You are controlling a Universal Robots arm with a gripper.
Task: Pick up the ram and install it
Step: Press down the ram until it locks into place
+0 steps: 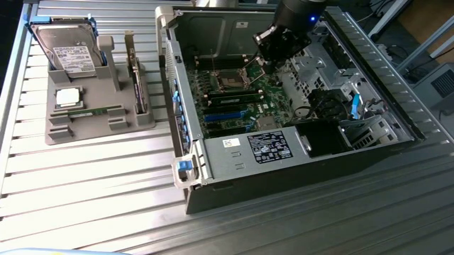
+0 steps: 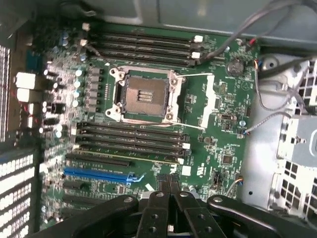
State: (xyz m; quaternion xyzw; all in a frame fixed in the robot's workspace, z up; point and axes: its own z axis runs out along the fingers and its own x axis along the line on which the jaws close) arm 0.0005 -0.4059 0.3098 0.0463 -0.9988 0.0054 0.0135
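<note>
A ram stick stands edge-up in a memory slot of the motherboard, inside the open computer case. In the wrist view this ram is a thin pale-edged strip in the slot row closest to the blue slot. My gripper hovers above the board beside the processor socket. Its fingers are pressed together with nothing between them, and the gripper points near that stick's end. The twin ram lies in the grey holder.
The holder at the exterior view's left also carries a hard drive, a square silver processor and an expansion card. Case walls, loose cables and a drive cage surround the motherboard. The empty socket lies between the slot banks.
</note>
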